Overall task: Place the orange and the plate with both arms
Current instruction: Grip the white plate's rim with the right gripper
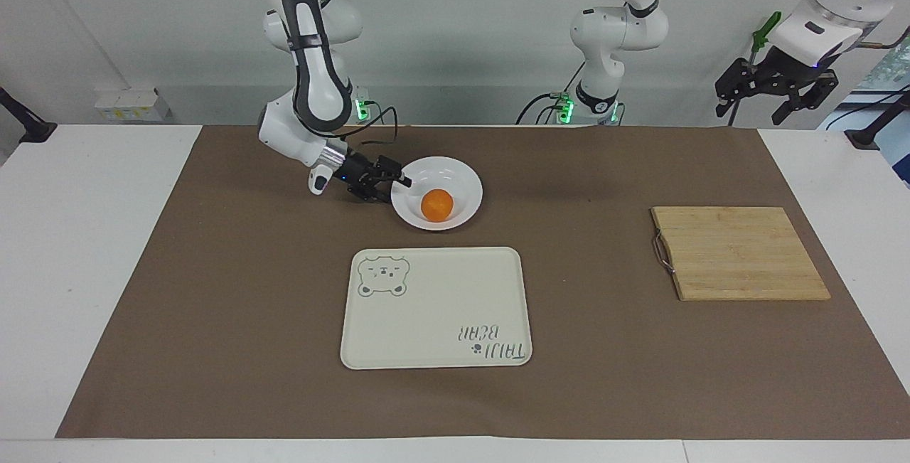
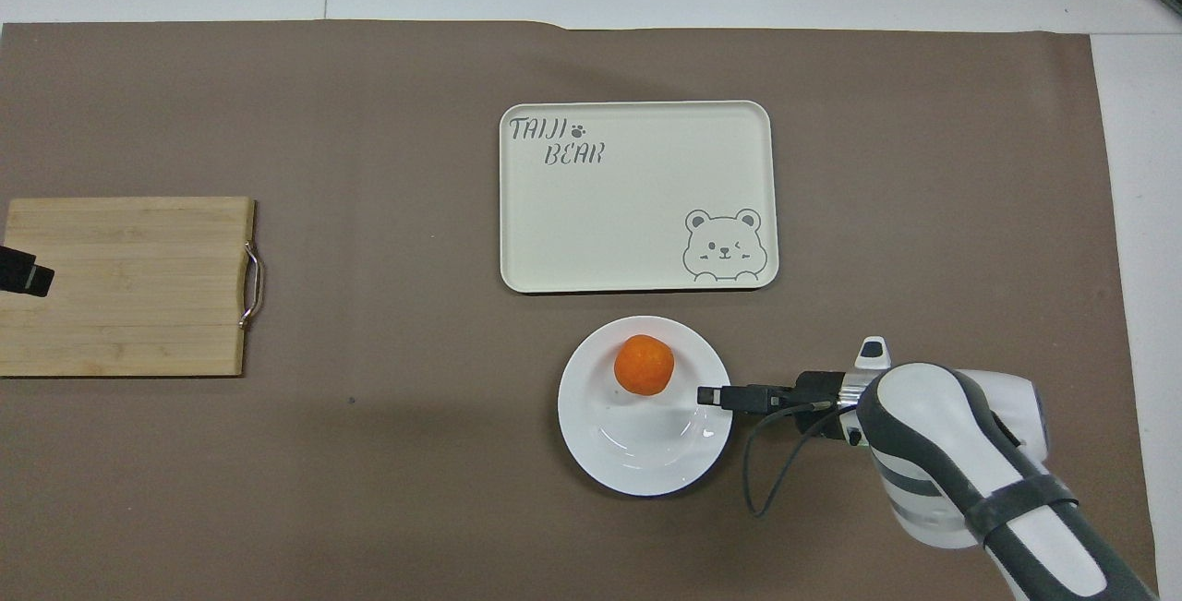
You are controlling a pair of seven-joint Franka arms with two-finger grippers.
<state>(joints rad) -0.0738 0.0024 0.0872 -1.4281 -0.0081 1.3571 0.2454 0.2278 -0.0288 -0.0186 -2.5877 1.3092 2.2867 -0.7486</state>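
Now: right claw (image 1: 399, 183) open astride the plate (image 1: 466, 182) rim.
Orange (image 1: 436, 204) sits inside; tray (image 1: 434, 356) just beside; left claw (image 1: 775, 93) waits open above the bench end.

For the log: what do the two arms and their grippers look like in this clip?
Both arms are glossy white with rounded segments. The right arm has dark grey panels and a black strap, a silver wrist ring, and a loose black cable looping to its black right gripper. The left arm is white too, with a black linkage-style left gripper and a green part beside it. Green lights glow at both bases.
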